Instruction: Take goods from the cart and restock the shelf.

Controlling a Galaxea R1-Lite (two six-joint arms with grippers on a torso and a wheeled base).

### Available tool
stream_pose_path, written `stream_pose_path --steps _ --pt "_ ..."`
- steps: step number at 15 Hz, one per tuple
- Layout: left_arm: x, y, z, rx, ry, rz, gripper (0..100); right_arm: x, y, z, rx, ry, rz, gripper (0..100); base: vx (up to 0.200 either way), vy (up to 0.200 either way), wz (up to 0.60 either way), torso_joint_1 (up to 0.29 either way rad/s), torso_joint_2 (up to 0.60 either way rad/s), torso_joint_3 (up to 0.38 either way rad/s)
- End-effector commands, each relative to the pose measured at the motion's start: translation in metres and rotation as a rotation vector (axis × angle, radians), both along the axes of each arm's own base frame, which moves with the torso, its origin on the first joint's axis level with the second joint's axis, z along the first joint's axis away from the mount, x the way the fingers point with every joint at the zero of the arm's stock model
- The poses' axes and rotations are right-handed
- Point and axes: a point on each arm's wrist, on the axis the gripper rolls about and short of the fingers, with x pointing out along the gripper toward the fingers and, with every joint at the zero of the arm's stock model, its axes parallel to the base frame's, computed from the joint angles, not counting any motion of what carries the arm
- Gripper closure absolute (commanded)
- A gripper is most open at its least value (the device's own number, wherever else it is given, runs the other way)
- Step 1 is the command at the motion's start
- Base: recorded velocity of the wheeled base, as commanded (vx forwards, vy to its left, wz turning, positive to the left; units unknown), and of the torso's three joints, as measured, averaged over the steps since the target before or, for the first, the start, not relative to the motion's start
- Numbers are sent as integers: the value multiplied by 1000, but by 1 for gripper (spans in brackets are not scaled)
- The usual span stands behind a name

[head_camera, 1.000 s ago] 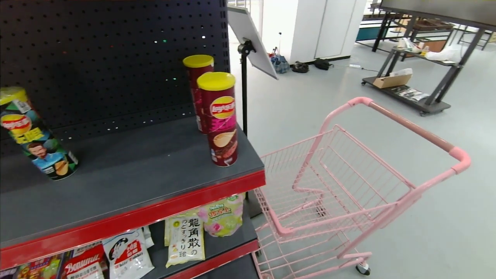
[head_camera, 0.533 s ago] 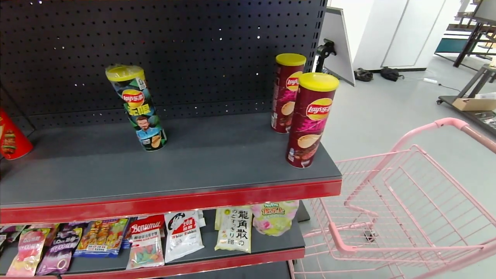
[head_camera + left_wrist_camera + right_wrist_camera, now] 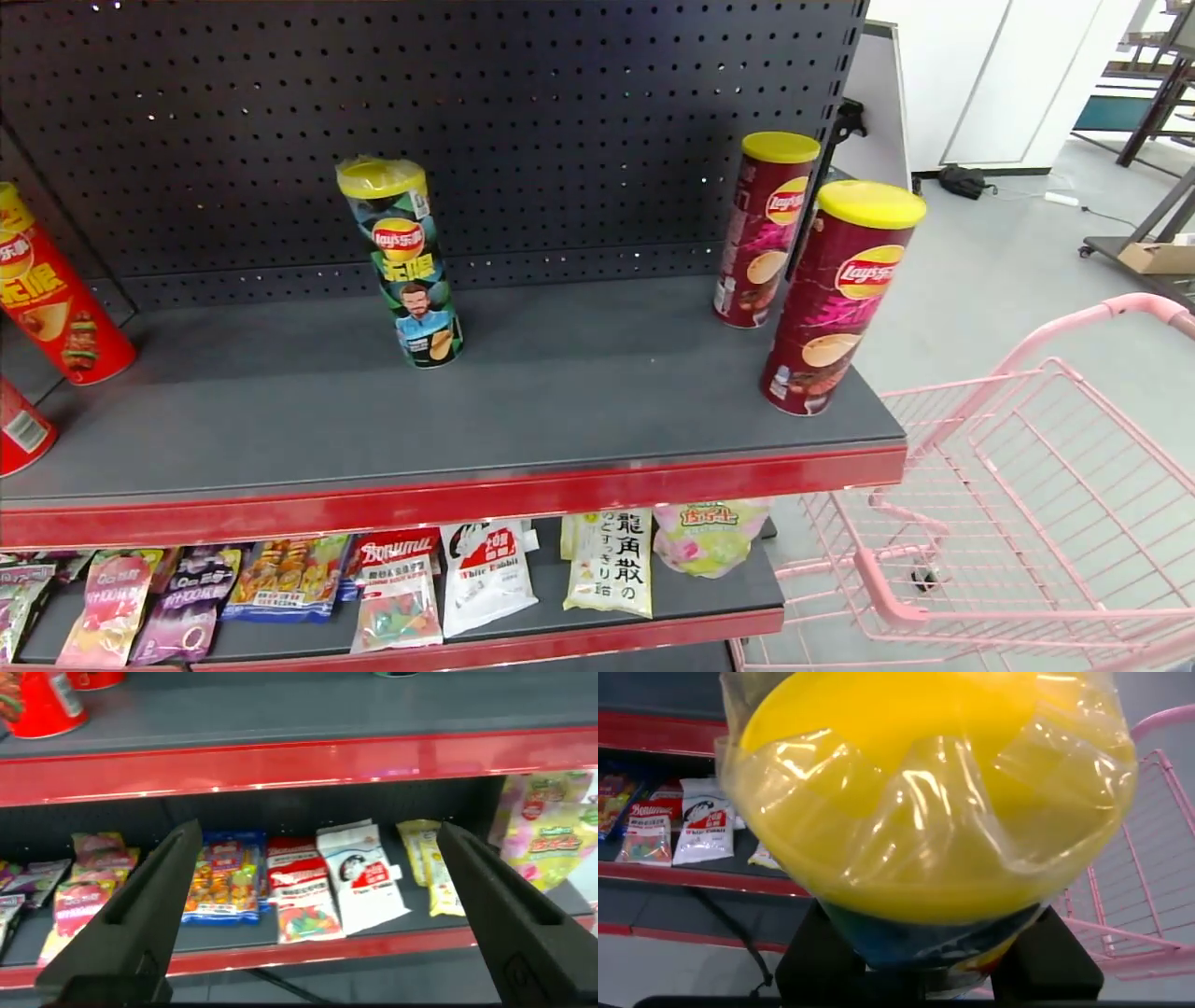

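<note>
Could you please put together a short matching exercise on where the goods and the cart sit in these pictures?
Things:
1. green can
2. front maroon can
3. snack bags
4. cart

Places:
A. lying on the lower shelf
B. standing off the shelves' right end
C. middle of the upper shelf
D. front right corner of the upper shelf

Pairs: 1-C, 2-D, 3-A, 4-B

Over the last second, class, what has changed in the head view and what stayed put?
Only the camera turned left: the pink wire cart sits nearer the right edge, and two red cans appear at far left. On the dark grey shelf the green-labelled can and two maroon cans stayed put. The right arm's jaws grip a plastic-wrapped yellow-lidded can.
</note>
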Motion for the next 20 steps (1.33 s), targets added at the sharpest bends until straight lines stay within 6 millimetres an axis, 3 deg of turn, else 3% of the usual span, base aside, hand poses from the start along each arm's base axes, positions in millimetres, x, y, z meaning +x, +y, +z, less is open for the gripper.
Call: stream_pose_path --steps 1,10,15,20 --pt "0 0 0 0 1 2 0 -2 0 -1 2 -9 3 100 0 200 0 2 7 -2" --pt "0 0 0 0 1 0 0 -4 0 -1 12 -19 47 100 0 200 0 2 2 3" --pt "0 0 0 -2 1 0 0 -3 0 -2 12 -15 47 100 0 0 0 0 0 0" --pt "0 0 0 -2 1 0 0 -2 1 -4 12 -2 62 100 200 0 0 -1 1 1"
